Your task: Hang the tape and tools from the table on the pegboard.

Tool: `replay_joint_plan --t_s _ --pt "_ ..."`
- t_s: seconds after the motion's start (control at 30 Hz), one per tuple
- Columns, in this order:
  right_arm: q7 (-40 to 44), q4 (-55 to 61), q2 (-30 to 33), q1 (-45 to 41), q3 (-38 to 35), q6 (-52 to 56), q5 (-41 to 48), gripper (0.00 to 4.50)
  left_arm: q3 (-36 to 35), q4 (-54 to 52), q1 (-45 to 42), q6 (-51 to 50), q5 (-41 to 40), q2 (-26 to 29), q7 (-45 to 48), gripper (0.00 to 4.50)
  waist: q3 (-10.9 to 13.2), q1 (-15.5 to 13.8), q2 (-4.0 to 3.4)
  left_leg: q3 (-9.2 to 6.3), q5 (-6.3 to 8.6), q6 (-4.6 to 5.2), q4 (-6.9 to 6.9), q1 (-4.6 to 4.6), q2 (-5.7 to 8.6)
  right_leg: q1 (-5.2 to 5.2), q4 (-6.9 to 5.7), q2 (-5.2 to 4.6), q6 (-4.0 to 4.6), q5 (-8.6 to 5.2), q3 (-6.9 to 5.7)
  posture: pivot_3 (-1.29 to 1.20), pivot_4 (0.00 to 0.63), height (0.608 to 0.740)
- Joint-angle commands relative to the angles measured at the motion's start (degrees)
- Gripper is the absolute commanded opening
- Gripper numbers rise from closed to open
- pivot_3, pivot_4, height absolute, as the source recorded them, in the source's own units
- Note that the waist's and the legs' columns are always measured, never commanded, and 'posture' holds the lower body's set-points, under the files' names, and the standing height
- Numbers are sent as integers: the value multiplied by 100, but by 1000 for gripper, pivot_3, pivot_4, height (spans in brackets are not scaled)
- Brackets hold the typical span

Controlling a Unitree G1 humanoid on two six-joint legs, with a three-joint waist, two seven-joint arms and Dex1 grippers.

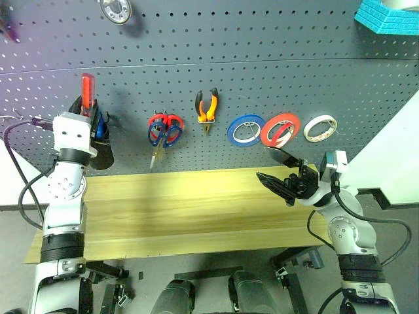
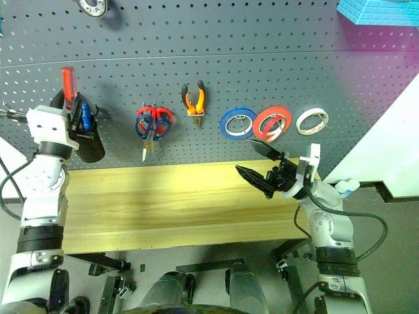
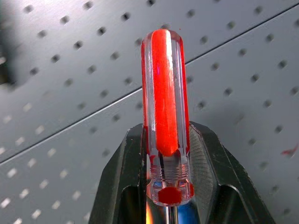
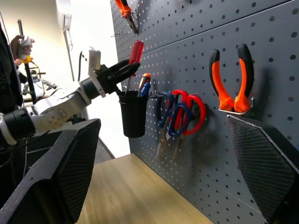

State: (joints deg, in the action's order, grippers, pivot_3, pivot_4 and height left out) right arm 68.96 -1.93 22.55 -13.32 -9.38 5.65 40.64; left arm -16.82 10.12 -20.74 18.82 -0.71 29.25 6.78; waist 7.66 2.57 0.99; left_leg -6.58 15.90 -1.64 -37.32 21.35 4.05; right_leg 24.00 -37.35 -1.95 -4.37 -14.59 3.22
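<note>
A: Start nearest you. What's on the bench [image 1: 170, 209]?

B: Bare planks across the lower middle of the frame; the tape and tools look to be off it already. At lower right your right pincer [image 1: 280, 169] hangs above the bench's right end, jaws spread wide and grasping nothing.

A: And the left one?

B: Your left pincer [image 1: 87, 112], at middle left, is clenched on the screwdriver [image 1: 87, 91]. The wrist view shows both fingers [image 3: 117, 186] pressing the clear base of the red handle, with the handle standing straight up out of the grip and the shaft running down between them.

A: So where does it go?

B: That's the relation to watch. The black cup [image 1: 100, 149] hangs on the pegboard [image 1: 262, 85] directly under the pincer, with a blue-handled driver already in it. The screwdriver's long axis is near vertical, tip down toward the cup mouth. I can't tell whether the tip is inside the rim yet. I'd judge the move is straight down, and the left arm is the only one near it.

A: Farther back?

B: Along the board, left to right of centre: scissors [image 1: 164, 131], pliers [image 1: 207, 108], a blue roll [image 1: 245, 130], the red tape [image 1: 281, 129] and a white roll [image 1: 320, 127], all hung. The screwdriver looks like the last item.
</note>
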Motion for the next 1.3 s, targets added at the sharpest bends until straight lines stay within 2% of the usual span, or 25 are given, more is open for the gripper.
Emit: replay_joint_plan --t_s 0.03,0.13,0.17,0.47,0.87,1.03,1.13,1.3 --pt "71 48 60 -44 -91 -76 2 4500 -262 -422 115 -133 -62 -26 -223 883 0 -1 0 0 0 0 0 0 0 0 0 0 0 0 0 -61 127 740" --pt "112 -1 51 -57 -72 -96 -22 4500 -331 -485 187 -311 -217 -122 -249 883 0 0 0 0 0 0 0 -1 0 -1 -1 0 0 0 0 -51 125 740" --pt "121 -19 46 -70 -70 -102 -28 4500 -391 -461 195 -411 -358 -166 -249 1600 0 -1 0 1 0 0 0 -2 0 -1 0 1 0 0 0 -51 125 740" --pt "185 -106 21 -55 -91 -168 -77 4500 -392 -419 199 -448 -461 -194 -142 4422 0 -32 -1 -1 0 0 -2 -1 1 -4 0 -1 0 0 -1 -54 117 740" --pt "206 -182 -8 -69 -106 -234 -90 4500 100 -1392 -12 -327 -456 -452 132 4483 0 -28 0 -1 0 0 -2 -1 0 -5 1 0 0 0 -1 -57 110 740" --pt "170 -260 -121 -132 -65 -309 -111 4500 712 -1855 33 -351 -357 -663 442 4483 0 -27 0 1 0 0 -2 -3 1 -8 1 0 0 0 0 -55 100 740" --pt "9 -352 -271 -159 -93 -437 -163 4500 1127 -2103 319 -473 -371 -788 733 4483 0 -8 0 1 0 0 -2 -4 1 -9 1 1 0 0 0 -57 101 740" --pt "-406 -500 -633 -100 -151 -823 -332 4500 1341 -2198 978 -465 -410 -790 1106 4483 0 -4 -2 1 0 0 2 -9 -3 -8 -1 6 0 0 2 -58 101 740"
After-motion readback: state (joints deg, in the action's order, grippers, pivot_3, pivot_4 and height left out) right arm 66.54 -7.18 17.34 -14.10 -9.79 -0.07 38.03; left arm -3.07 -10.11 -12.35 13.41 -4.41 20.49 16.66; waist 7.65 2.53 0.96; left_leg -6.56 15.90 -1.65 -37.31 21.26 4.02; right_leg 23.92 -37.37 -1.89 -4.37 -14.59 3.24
